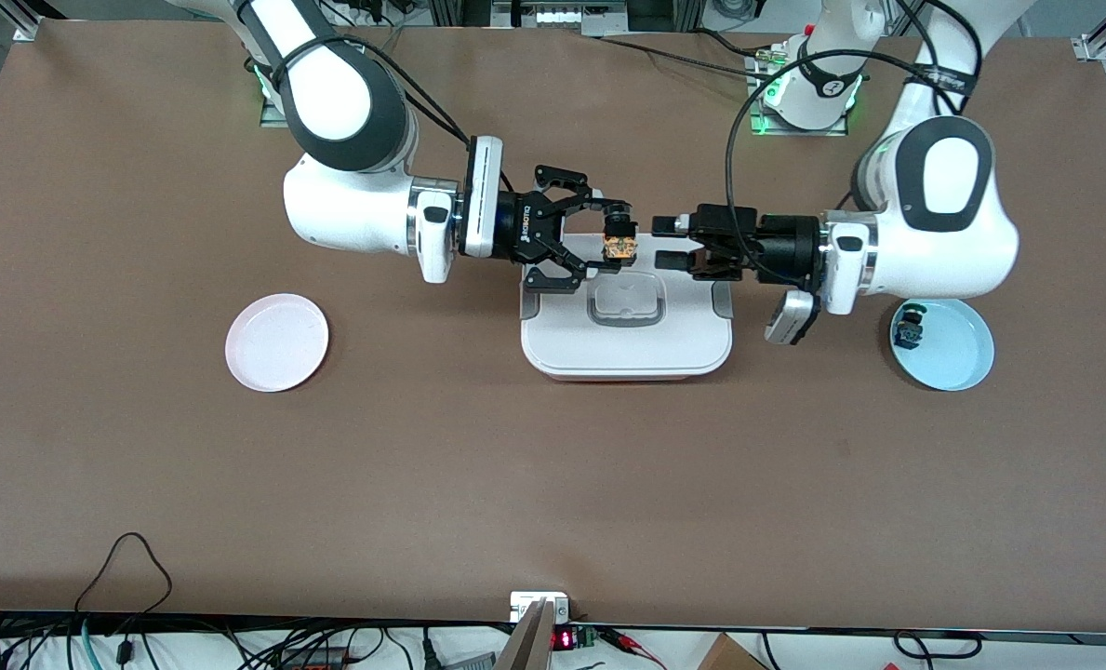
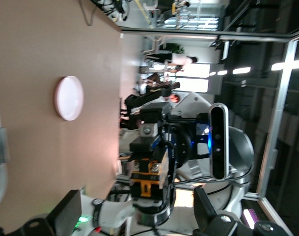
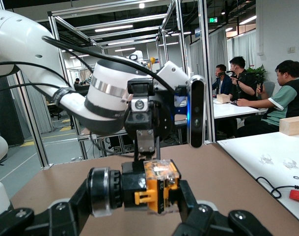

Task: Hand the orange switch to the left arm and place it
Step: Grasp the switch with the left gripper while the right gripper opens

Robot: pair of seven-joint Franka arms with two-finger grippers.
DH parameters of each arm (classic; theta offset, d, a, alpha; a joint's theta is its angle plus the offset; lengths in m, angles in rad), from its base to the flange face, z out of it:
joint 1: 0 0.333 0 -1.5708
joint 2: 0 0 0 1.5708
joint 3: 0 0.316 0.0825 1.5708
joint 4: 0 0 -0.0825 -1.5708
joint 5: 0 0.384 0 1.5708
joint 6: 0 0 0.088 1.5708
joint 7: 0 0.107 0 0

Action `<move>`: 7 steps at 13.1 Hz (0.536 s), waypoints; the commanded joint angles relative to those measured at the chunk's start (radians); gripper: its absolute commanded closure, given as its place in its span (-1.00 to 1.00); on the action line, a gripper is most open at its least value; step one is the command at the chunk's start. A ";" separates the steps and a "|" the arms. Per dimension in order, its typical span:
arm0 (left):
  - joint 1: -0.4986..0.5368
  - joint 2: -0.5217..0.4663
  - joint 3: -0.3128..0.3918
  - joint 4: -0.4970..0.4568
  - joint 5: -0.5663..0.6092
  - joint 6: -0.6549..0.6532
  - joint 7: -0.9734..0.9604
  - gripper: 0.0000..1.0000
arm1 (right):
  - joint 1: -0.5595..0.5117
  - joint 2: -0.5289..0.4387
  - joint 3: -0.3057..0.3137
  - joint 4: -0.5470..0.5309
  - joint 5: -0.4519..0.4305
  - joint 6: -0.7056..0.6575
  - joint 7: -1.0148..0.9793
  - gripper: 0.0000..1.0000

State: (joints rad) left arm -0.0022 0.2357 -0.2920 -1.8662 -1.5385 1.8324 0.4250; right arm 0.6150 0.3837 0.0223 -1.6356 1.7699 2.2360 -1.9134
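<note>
The orange switch [image 1: 619, 240] is black with an orange band. My right gripper [image 1: 606, 238] is shut on it and holds it in the air over the edge of the white box [image 1: 627, 346] that lies farthest from the front camera. In the right wrist view the switch [image 3: 150, 189] sits clamped end to end between my right gripper's fingers [image 3: 188, 199]. My left gripper [image 1: 668, 242] is open and empty, level with the switch and facing it, with a small gap between them. In the left wrist view the switch [image 2: 149, 181] shows between my left gripper's spread fingers [image 2: 67, 212].
A pale pink plate [image 1: 276, 341] lies toward the right arm's end of the table and also shows in the left wrist view [image 2: 69, 97]. A light blue plate [image 1: 957, 352] toward the left arm's end holds a small black switch with a green top [image 1: 910, 328].
</note>
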 commanded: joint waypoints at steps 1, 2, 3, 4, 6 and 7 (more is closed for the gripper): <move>0.001 -0.015 -0.042 -0.028 -0.112 0.066 0.032 -1.00 | 0.026 0.011 -0.009 0.023 0.028 0.037 -0.019 1.00; -0.002 -0.013 -0.044 -0.028 -0.124 0.068 0.037 -1.00 | 0.029 0.011 -0.009 0.023 0.028 0.043 -0.019 1.00; -0.010 -0.003 -0.046 -0.027 -0.124 0.070 0.041 -0.80 | 0.029 0.011 -0.009 0.023 0.028 0.047 -0.018 1.00; -0.010 0.001 -0.046 -0.027 -0.124 0.068 0.047 -0.21 | 0.029 0.011 -0.009 0.023 0.028 0.045 -0.013 1.00; -0.010 -0.001 -0.046 -0.025 -0.124 0.067 0.050 0.37 | 0.026 0.011 -0.009 0.023 0.028 0.045 -0.001 1.00; -0.009 -0.002 -0.046 -0.027 -0.123 0.059 0.055 0.57 | 0.026 0.011 -0.009 0.023 0.029 0.045 0.000 1.00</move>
State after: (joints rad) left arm -0.0103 0.2356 -0.3343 -1.8860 -1.6311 1.8892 0.4441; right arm 0.6310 0.3839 0.0213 -1.6349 1.7770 2.2685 -1.9133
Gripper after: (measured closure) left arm 0.467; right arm 0.273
